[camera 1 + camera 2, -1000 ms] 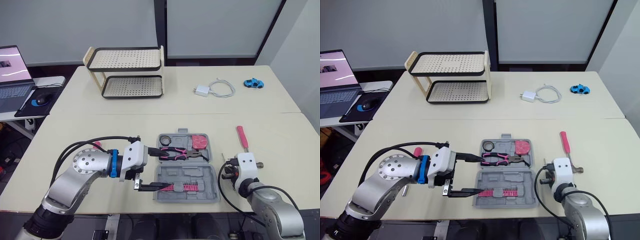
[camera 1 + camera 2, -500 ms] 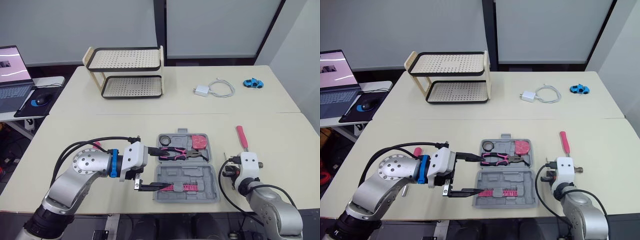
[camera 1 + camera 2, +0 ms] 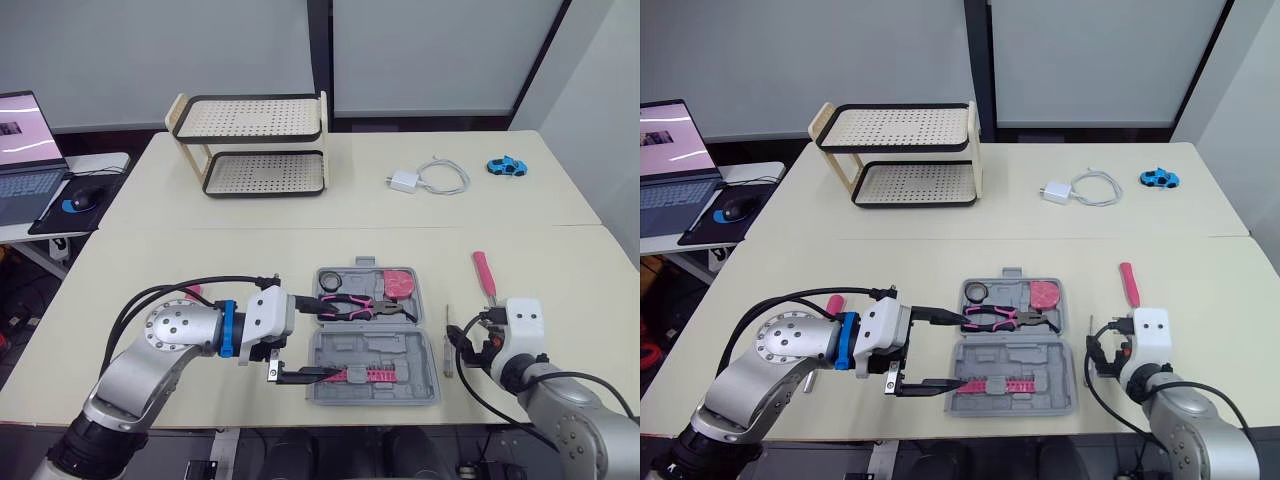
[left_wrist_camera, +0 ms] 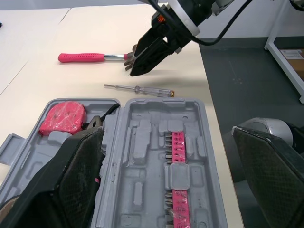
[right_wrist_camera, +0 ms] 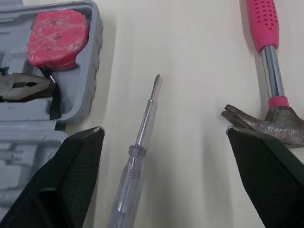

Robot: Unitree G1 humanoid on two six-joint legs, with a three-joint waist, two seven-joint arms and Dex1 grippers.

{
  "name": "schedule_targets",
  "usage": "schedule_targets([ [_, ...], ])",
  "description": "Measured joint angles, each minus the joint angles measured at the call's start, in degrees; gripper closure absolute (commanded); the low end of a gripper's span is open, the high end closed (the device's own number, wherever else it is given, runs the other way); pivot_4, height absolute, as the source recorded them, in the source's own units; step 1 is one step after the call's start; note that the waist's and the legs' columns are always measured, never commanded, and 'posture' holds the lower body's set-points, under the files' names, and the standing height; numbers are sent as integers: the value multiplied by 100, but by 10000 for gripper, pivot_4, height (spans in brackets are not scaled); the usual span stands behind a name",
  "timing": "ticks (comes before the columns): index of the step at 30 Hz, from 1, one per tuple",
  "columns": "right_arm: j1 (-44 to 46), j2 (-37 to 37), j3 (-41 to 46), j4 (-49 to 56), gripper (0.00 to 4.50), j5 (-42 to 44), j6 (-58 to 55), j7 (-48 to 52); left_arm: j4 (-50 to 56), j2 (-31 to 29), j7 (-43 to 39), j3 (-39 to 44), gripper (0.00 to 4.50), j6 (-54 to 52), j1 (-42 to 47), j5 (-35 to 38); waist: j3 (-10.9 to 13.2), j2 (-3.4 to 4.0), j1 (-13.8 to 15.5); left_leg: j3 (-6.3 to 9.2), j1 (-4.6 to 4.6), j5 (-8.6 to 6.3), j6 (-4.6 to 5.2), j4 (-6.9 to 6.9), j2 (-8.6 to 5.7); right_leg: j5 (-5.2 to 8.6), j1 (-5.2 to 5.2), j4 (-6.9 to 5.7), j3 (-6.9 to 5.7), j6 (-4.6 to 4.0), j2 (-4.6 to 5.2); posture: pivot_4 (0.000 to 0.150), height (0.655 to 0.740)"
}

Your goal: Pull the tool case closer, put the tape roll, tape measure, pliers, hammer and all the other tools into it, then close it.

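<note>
The open tool case (image 3: pixel 400 352) lies on the table in front of the robot, with the pliers (image 3: pixel 355 307) and pink tape measure (image 3: pixel 400 283) in its far half. The left gripper (image 3: pixel 318 337) has its fingers spread wide at the case's left edge, one tip over the pliers' handles, the other over the near half. The right gripper (image 5: pixel 164 129), also spread wide, is just right of the case; the screwdriver (image 5: pixel 137 142) lies between its fingers and the hammer (image 5: pixel 266 57) has its head beside the finger farther from the case.

I see the grey tool case (image 3: pixel 395 352) lying open on the surface (image 3: pixel 250 260); tape roll (image 3: pixel 330 278), pink tape measure (image 3: pixel 402 284) and pliers (image 3: pixel 355 307) sit in its far half. Right of it lie a clear screwdriver (image 5: pixel 137 156), then the pink-handled hammer (image 3: pixel 484 275).
</note>
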State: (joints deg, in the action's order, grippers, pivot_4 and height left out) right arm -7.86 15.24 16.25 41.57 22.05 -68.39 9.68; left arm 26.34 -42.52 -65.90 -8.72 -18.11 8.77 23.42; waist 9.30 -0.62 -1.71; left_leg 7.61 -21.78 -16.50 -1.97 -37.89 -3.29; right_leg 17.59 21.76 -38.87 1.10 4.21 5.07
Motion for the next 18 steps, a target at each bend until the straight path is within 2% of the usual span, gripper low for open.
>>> schedule_targets([
  [1, -7, 143, -36, 16, 249, 9, -3, 101, -2, 1, 0, 0, 0, 3, -5, 0, 0, 0, 0, 0, 0, 0, 0, 0, 0, 0, 0, 0, -1, 0, -1, 1500, 7400],
  [5, -155, 2262, -766, 159, 249, -274, 765, 1146, -32, -2, -16, 0, 0, 25, -4, 0, 10, 15, -1, -5, -1, 0, 2, -5, -9, 1, -7, 8, -3, 3, 3, 1500, 7400],
  [6, -184, 2963, -958, 115, 249, -429, 1217, 1580, -52, -3, -46, 0, 0, 56, -4, 0, 11, 16, 0, -5, -1, 0, 2, -6, -10, 2, -10, 12, -7, 3, 2, 1500, 7400],
  [9, -184, 4471, -1340, -305, 249, -987, 2790, 2791, -142, -8, -109, 0, 0, 119, 5, -4, 13, 11, 1, -6, 9, 0, 2, -5, -9, 2, -34, 25, -21, 4, -6, 1500, 7400],
  [13, 342, 5378, -2044, -1386, 249, -1806, 5121, 4063, -160, -17, -111, -2, 0, 141, 13, -44, 18, 2, -10, -6, 12, 0, 1, -5, 0, 2, -37, 28, -18, 4, -4, 1500, 7400],
  [18, 2049, 5636, -3212, -2865, 249, -2803, 7269, 5676, -121, -31, -97, -18, 0, 145, -52, -101, 26, 3, -25, -5, 11, 1, 0, -5, 13, 2, -36, 31, -16, 3, -1, 1500, 7400],
])
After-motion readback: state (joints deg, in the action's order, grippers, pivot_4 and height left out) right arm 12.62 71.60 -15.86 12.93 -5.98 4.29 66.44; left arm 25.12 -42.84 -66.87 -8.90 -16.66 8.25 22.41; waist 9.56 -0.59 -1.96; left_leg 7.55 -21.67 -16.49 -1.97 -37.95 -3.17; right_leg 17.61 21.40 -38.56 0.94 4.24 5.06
